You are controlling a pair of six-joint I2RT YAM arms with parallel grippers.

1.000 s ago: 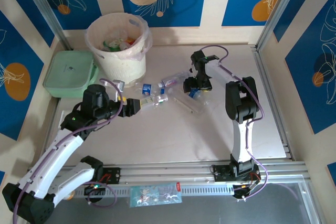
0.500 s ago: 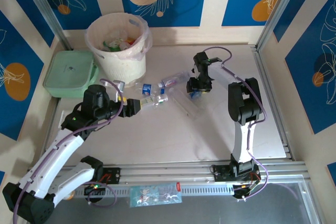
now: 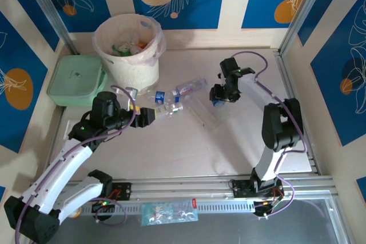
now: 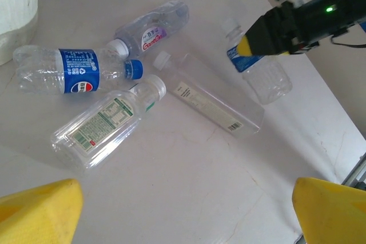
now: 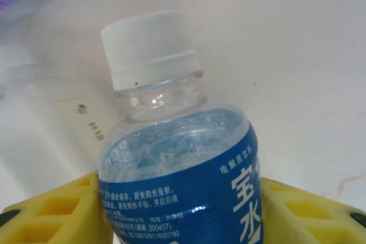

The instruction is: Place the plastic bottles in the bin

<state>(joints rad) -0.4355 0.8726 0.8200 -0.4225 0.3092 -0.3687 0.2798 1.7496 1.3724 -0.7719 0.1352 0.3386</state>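
Note:
My right gripper (image 5: pixel 180 210) is shut on a clear bottle (image 5: pixel 171 158) with a blue label and a white cap, its yellow pads against both sides. In the top view that right gripper (image 3: pixel 218 96) sits right of the loose bottles, and the left wrist view shows the held bottle (image 4: pixel 260 75) hanging under it. On the table lie a Pepsi bottle (image 4: pixel 68 71), a purple-labelled bottle (image 4: pixel 151 27), a square green-labelled bottle (image 4: pixel 106 124) and a long clear bottle (image 4: pixel 209 100). My left gripper (image 3: pixel 150 116) is open just left of them, holding nothing. The cream bin (image 3: pixel 128 47) stands at the back left with bottles inside.
A pale-green lidded box (image 3: pixel 76 79) lies left of the bin, beside my left arm. An aluminium rail (image 3: pixel 229 187) runs along the near table edge. Patterned walls close in the back and both sides.
My right gripper has closed on the blue-labelled bottle and carried it to the right, away from the pile. My left gripper has opened slightly wider and stayed in place.

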